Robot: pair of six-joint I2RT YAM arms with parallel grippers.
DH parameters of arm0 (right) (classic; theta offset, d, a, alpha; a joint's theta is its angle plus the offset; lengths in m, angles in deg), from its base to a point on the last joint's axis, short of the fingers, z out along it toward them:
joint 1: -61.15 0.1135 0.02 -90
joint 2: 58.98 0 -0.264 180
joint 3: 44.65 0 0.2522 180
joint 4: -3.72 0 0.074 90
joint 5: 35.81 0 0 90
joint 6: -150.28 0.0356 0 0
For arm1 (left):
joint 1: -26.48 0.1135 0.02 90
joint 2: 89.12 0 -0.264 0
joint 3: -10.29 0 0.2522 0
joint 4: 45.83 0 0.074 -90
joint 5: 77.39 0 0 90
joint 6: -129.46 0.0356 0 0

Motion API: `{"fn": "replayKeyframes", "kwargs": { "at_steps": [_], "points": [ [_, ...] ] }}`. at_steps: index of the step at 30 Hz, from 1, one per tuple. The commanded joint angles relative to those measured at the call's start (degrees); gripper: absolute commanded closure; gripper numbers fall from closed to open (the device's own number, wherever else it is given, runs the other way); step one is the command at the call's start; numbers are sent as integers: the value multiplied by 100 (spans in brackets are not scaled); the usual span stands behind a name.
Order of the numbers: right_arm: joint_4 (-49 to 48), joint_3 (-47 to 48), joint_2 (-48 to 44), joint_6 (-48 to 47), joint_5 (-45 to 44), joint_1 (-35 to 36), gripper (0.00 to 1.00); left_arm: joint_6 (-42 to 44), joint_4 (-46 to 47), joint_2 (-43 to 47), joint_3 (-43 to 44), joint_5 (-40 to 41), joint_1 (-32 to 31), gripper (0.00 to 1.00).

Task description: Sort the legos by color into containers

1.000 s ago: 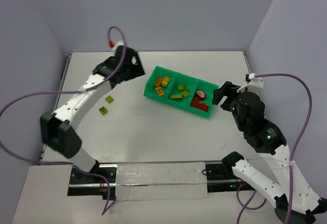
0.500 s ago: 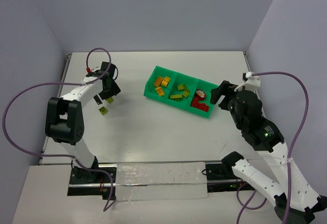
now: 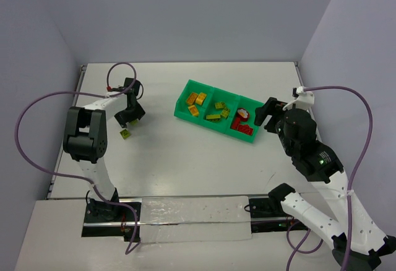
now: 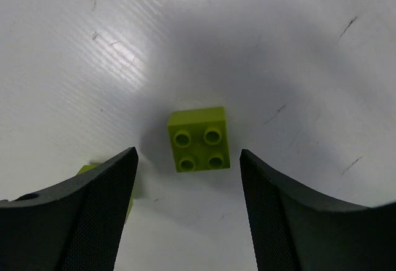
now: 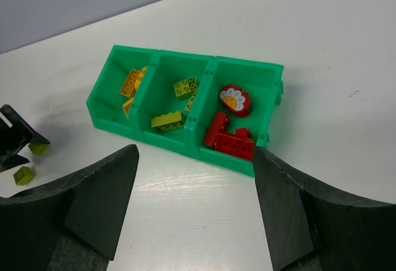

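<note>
Two olive-green legos lie on the white table at the left. One [image 4: 198,139] sits just beyond my open left gripper [image 4: 187,175], studs up. The other [image 4: 86,169] is half hidden behind the left finger; from above it [image 3: 126,133] lies just in front of the left gripper [image 3: 130,117]. The green tray [image 3: 204,124] holds yellow-orange legos [image 3: 197,103] in its left compartment, olive ones [image 3: 218,111] in the middle and red ones [image 3: 242,122] in the right, among them a round red piece [image 5: 234,99]. My right gripper [image 3: 267,113] is open and empty beside the tray's right end.
In the right wrist view the tray [image 5: 117,121] stands ahead of the open right gripper [image 5: 195,159], with the left gripper [image 5: 15,138] and both loose olive legos [image 5: 23,175] at the far left. Purple cables loop over both arms. Grey walls stand around the table.
My left arm has swung from the tray's back-left corner leftward and down over the two loose olive legos. The right arm has barely moved.
</note>
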Motion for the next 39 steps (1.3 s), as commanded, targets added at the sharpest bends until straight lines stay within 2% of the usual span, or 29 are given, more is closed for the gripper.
{"fn": "replayKeyframes", "kwargs": {
  "at_steps": [1,6,11,17,21,24,26,32,35,39],
  "points": [
    [-130,164,13,-38,-81,-17,18,25,276,-133,358,-50,41,28],
    [-125,172,26,-16,-54,-17,18,65,323,-280,409,-30,41,37],
    [-108,190,51,-7,-38,-9,19,138,350,-316,404,25,41,55],
    [-88,209,35,13,-21,-17,19,301,269,-10,466,-24,-40,88],
    [-82,210,11,26,-47,-17,19,629,206,407,601,-126,-401,97],
    [-100,189,-5,56,-63,-17,19,916,339,743,727,-321,-1013,100],
    [-112,164,-9,90,-63,-17,19,1036,360,829,975,-393,-1733,100],
    [-74,163,-52,125,-45,-17,19,966,180,139,2338,-717,-2982,100],
    [10,205,-121,100,-120,-17,19,930,122,-425,3101,-862,-3407,100],
    [81,216,-228,90,-210,-17,19,886,55,-1161,4062,-1078,-3545,100]
  ]
}}
